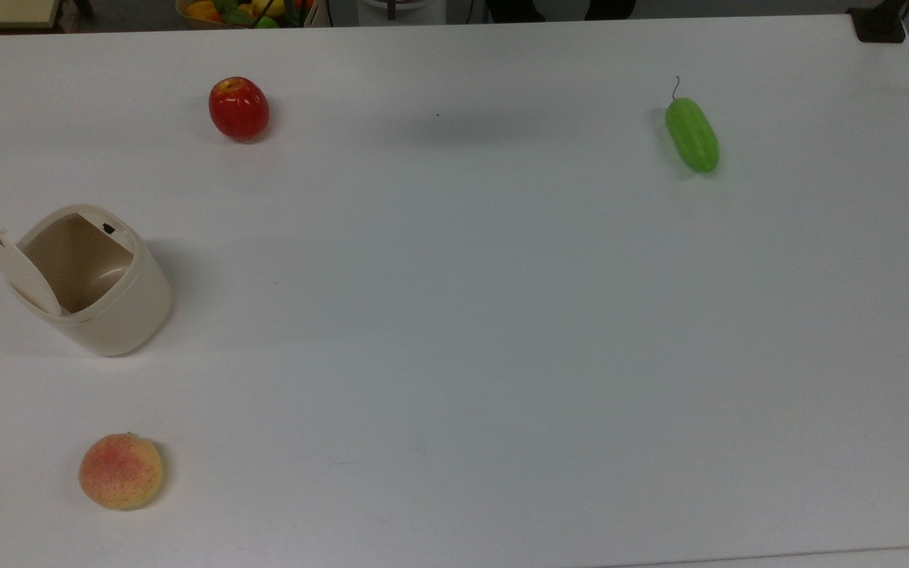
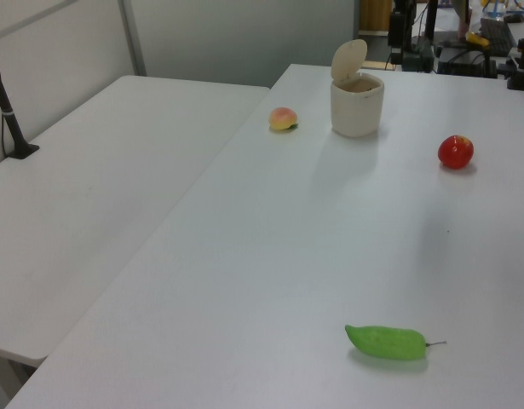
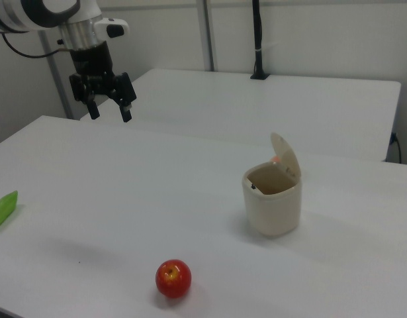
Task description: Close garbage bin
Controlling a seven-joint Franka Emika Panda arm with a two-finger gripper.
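A red apple (image 3: 173, 278) sits in the foreground of the right view, on a white table (image 3: 124, 199), with the garbage bin (image 3: 272, 202) standing beyond it and to the right view's right. The bin is upright and open: its flat hinged lid (image 3: 286, 156) is tipped up and back, standing nearly vertical above the far rim, and a small black button (image 3: 255, 187) shows on the rim opposite the hinge. It is a cream-beige, rounded-square tub with a brownish inside. A peach (image 1: 121, 471) lies well apart from the bin toward the top view's bottom edge, and a green cucumber-like fruit (image 1: 691, 134) lies far from the bin at the top view's right.

In the right view, the gripper (image 3: 110, 106) hangs high above the table, well apart from the bin, its fingers spread and holding nothing. From the gripper, the bin lies toward the right view's right and lower down. The likely approach is across and down behind the raised lid, pushing it forward over the mouth toward the button side.
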